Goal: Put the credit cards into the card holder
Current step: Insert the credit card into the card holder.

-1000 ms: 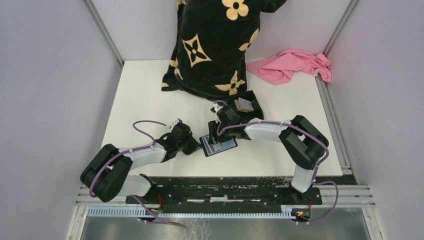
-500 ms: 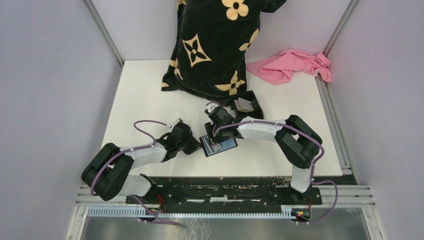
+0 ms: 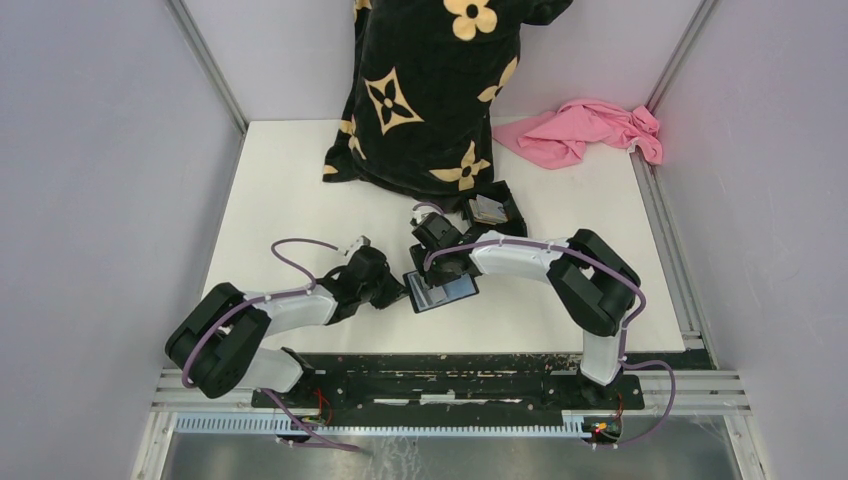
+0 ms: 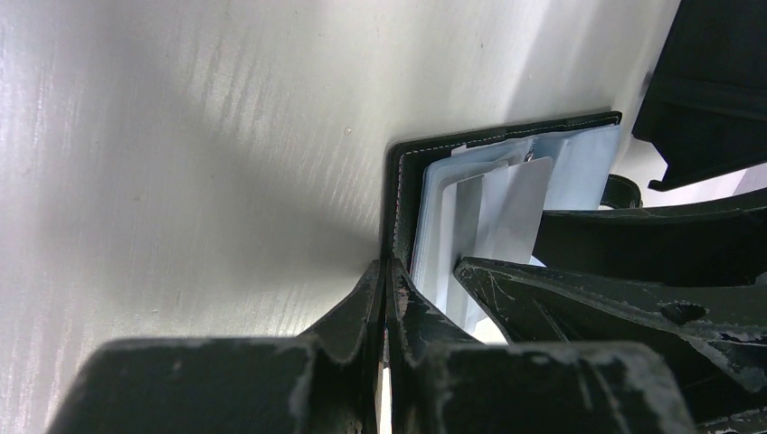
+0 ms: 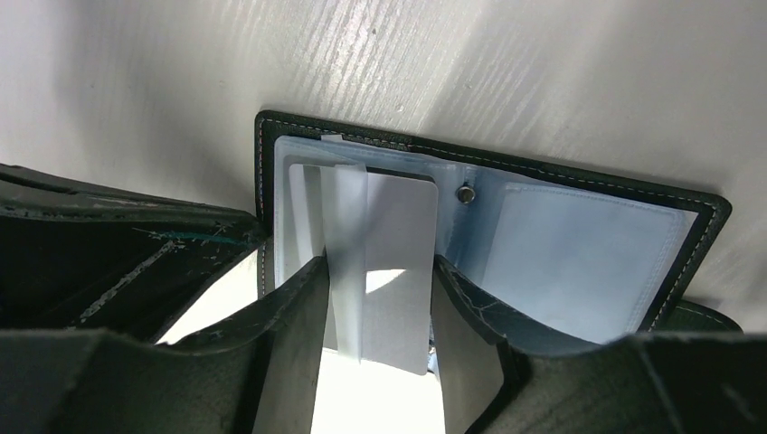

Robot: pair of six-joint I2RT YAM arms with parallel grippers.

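Note:
The black card holder [image 3: 452, 292] lies open on the white table, its bluish-grey pockets [image 5: 579, 253] facing up. My left gripper [image 4: 387, 271] is shut on the holder's black left edge [image 4: 398, 194], also seen from above [image 3: 398, 293]. My right gripper [image 5: 375, 316] holds a whitish-grey credit card [image 5: 398, 253] by its two long edges. The card's far end sits at the left pocket, beside the snap stud [image 5: 467, 193]. In the left wrist view the same card [image 4: 520, 203] stands over the pockets. From above, the right gripper [image 3: 436, 274] covers the holder's left half.
A larger black shallow tray [image 3: 508, 196] with something light in it sits just behind the right wrist. A black cushion with tan flowers [image 3: 430, 90] leans at the back. A pink cloth [image 3: 590, 130] lies at the back right. Walls close in both sides.
My right gripper has shifted a little left and down over the holder with the card. The left arm has nudged slightly right, still pinching the holder's edge.

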